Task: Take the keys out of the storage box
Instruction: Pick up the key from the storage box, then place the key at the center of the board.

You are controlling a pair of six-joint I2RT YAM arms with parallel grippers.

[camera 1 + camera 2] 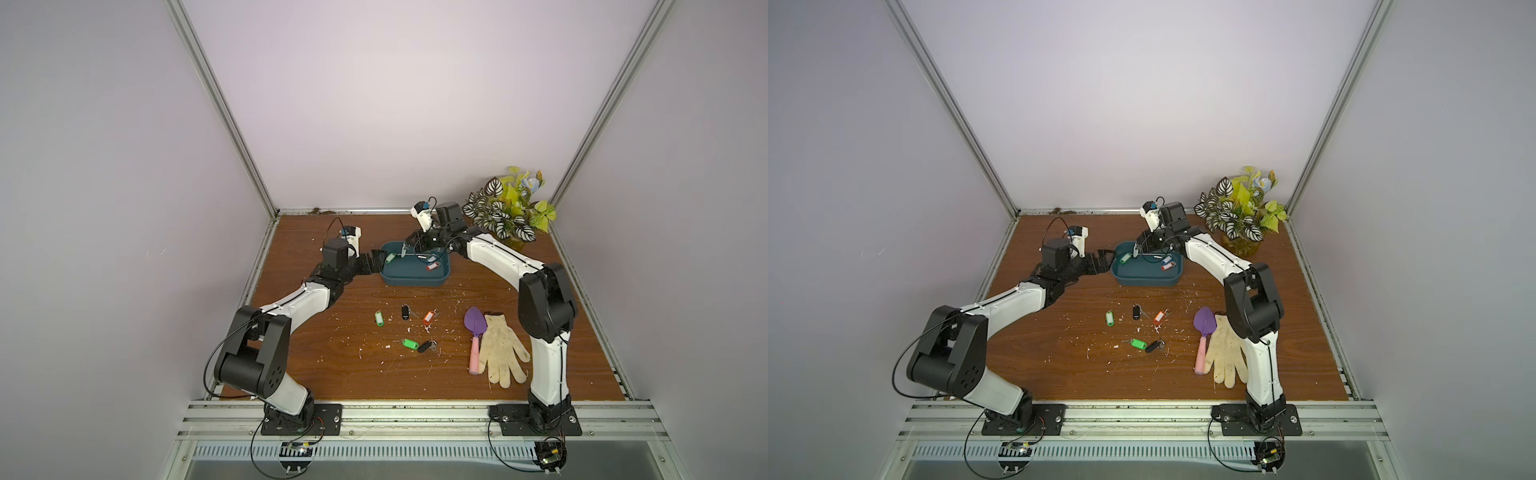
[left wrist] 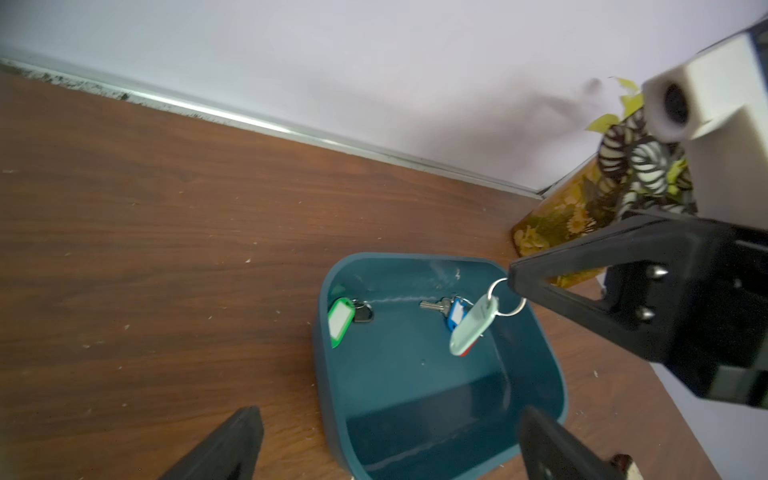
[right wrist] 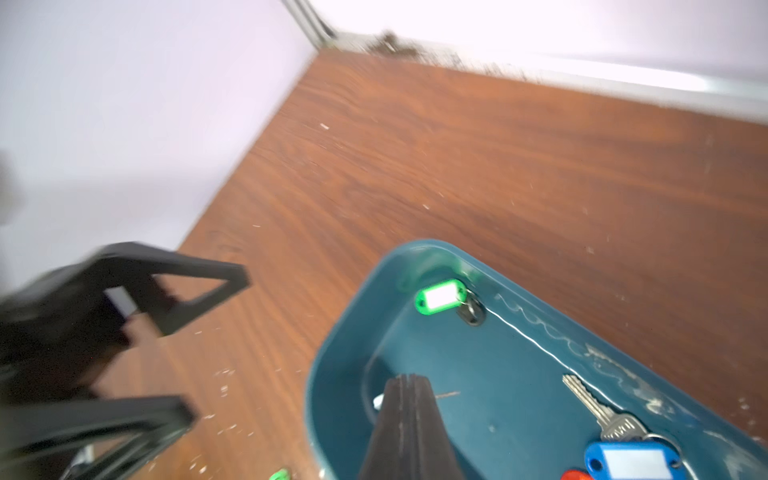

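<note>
The storage box (image 1: 415,277) (image 1: 1148,278) is a shallow teal tray at the table's back middle. Well above its floor hangs a pale green tagged key (image 2: 473,328) (image 1: 403,250) by its ring, and my right gripper (image 2: 515,279) (image 3: 409,378) is shut on that ring. In the box lie a green tagged key (image 2: 340,322) (image 3: 440,297), a blue tagged key (image 2: 456,313) (image 3: 631,461) and a red tag (image 1: 432,267). My left gripper (image 2: 390,415) (image 1: 376,262) stands open and empty at the box's left end. Several keys (image 1: 405,311) lie on the table in front.
A purple-and-pink trowel (image 1: 475,332) and a white glove (image 1: 500,353) lie at the front right beside my right arm. A leafy plant (image 1: 509,208) in an amber pot (image 1: 1241,247) stands in the back right corner. White crumbs are scattered over the wood.
</note>
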